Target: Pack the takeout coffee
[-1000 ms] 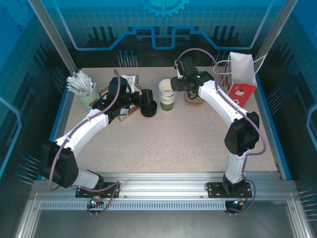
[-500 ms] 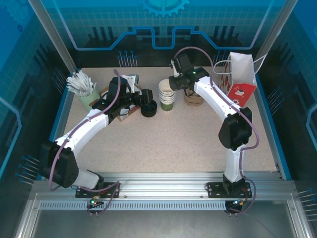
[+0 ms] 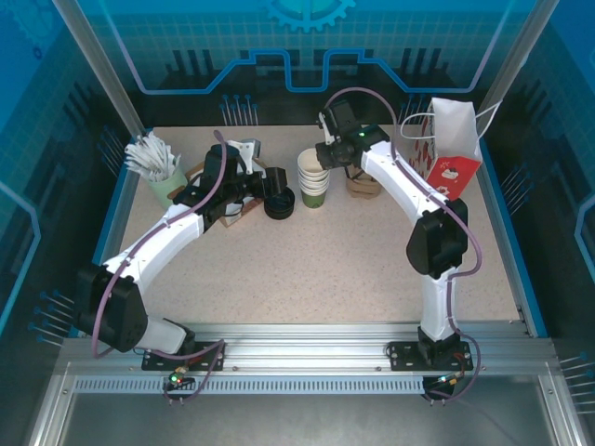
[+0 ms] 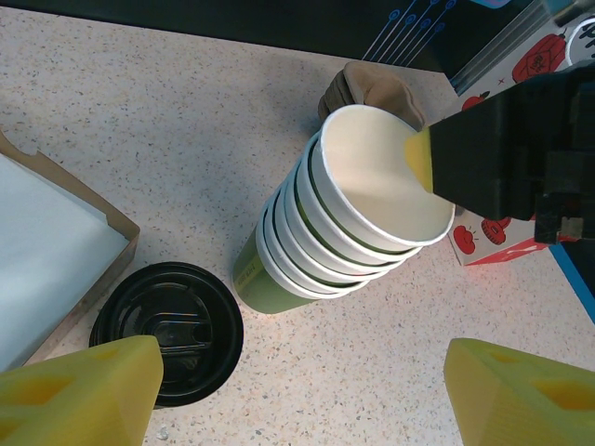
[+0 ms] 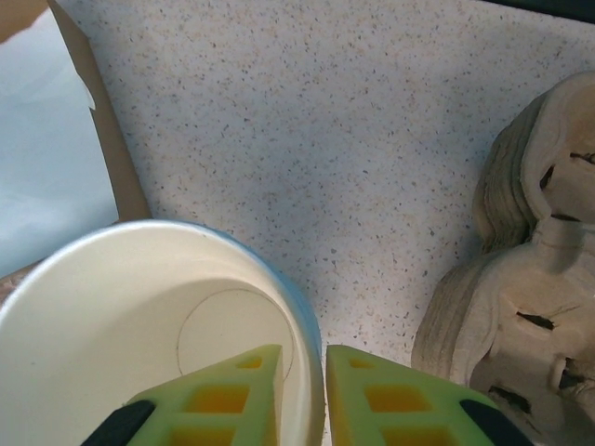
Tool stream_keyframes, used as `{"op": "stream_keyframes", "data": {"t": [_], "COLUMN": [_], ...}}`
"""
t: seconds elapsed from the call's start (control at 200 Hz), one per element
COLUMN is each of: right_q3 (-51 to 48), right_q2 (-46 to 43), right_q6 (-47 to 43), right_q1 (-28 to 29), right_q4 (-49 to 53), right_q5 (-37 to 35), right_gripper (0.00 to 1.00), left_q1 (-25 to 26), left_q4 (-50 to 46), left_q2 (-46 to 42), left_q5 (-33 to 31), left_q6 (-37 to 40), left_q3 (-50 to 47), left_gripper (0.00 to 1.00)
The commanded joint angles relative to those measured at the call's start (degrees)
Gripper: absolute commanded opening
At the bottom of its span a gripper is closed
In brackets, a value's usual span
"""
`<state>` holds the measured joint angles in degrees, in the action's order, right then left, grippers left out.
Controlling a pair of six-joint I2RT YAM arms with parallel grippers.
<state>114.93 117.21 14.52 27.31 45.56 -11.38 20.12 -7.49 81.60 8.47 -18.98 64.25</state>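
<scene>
The stack of green cups (image 3: 314,181) (image 4: 344,223) stands on the counter (image 3: 307,269). The right fingers (image 3: 325,160) (image 5: 302,358) are narrowed onto the rim of its top cup (image 5: 139,316), one inside the wall and one outside. The left fingers (image 4: 297,390) hang wide apart to the left of the stack, holding nothing. A pile of black lids (image 4: 167,330) lies just left of the stack, and pulp carriers (image 5: 521,260) sit just right of it. Where the takeout coffee stands I cannot tell
</scene>
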Motion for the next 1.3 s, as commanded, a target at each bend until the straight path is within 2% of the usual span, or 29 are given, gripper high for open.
{"op": "stream_keyframes", "data": {"t": [0.0,0.36,0.815,1.041,1.296], "right_q3": [2.35,2.72,8.02,10.22,9.64], "right_q2": [1.09,0.74,1.27,0.32,-0.08], "right_q6": [-0.99,-1.42,-1.45,0.12,1.6], "right_q1": [-0.5,-0.5,-0.25,-0.49,-2.03], "right_q4": [1.93,2.21,5.95,7.17,6.68], "right_q5": [-0.17,-0.84,-1.11,0.27,4.99], "right_gripper": [0.2,0.14,0.1,0.09,0.09], "left_q1": [0.51,0.53,0.53,0.53,0.53], "left_q4": [-0.12,0.98,0.46,1.59,3.07], "left_q2": [-1.01,-0.92,-1.59,-2.15,-2.23], "left_q5": [0.67,0.85,0.68,1.1,0.5], "left_q6": [1.05,0.67,1.4,0.48,-1.01], "left_q3": [-0.65,-1.89,-2.72,-3.69,-4.48], "left_gripper": [0.81,0.8,0.8,0.81,0.81]}}
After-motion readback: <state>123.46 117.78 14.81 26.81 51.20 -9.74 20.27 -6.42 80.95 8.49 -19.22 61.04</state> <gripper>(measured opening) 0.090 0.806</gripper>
